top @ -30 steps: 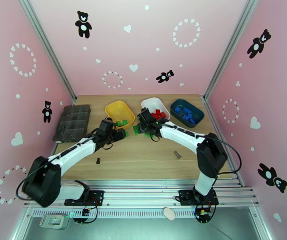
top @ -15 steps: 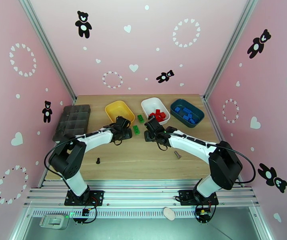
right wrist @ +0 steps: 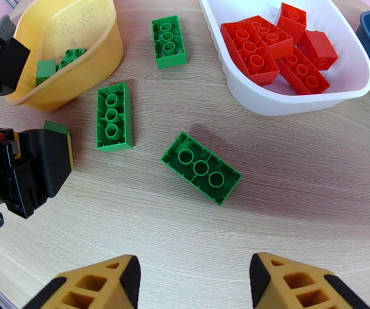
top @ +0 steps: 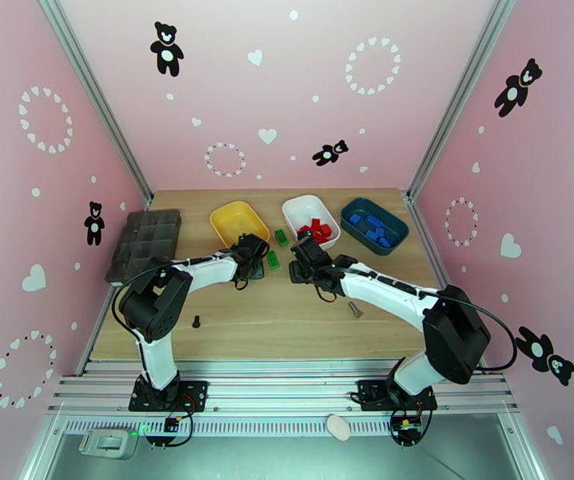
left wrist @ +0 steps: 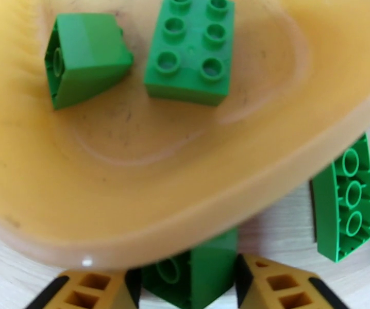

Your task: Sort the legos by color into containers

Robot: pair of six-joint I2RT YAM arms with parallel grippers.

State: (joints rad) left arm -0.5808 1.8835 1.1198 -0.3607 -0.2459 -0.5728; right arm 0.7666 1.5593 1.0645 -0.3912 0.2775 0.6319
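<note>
Wood table (top: 287,322) | left gripper (left wrist: 187,281) clamped on green brick (left wrist: 200,258), has slid toward 3 o'clock, now at yellow tub (left wrist: 133,212) near rim; two bricks (left wrist: 190,47) inside | right gripper (right wrist: 192,281) spread empty, backed toward 6 o'clock | three loose greens (right wrist: 201,167) at tub's 4 o'clock | judgement: drop imminent, three remain.

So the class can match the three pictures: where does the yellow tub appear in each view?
Top view: the yellow tub sits at the far side of the table, left of the white tub.
Left wrist: it fills the upper picture, above the left pincer gripping a small green brick.
Right wrist: upper left corner.
Shared landmark: the long green brick on the table beside it.
</note>
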